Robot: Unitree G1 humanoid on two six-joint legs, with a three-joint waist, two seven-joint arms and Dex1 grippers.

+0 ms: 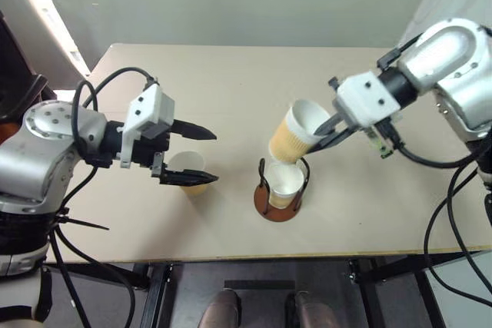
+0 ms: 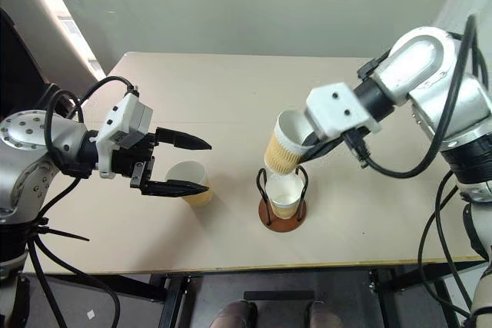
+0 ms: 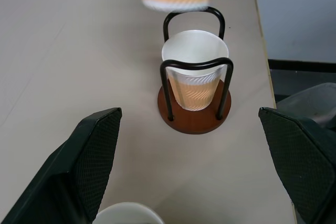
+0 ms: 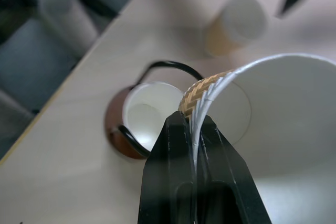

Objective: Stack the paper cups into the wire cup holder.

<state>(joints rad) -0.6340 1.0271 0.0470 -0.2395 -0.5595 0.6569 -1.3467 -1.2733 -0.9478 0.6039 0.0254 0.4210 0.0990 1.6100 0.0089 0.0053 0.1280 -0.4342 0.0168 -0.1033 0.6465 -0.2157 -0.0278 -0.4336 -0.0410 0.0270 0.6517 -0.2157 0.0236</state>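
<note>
A wire cup holder (image 1: 270, 207) with a reddish-brown base stands near the table's front edge, and one paper cup (image 1: 285, 180) sits upright in it. My right gripper (image 1: 323, 134) is shut on the rim of a second paper cup (image 1: 292, 134). It holds that cup tilted just above and behind the holder. A third paper cup (image 1: 184, 164) stands upright on the table to the left. My left gripper (image 1: 215, 157) is open and empty and hovers right over that cup, its fingers pointing toward the holder.
The beige table (image 1: 231, 82) has its front edge a short way in front of the holder. Cables hang off both arms at the table's sides. A dark object (image 1: 15, 74) stands past the left edge.
</note>
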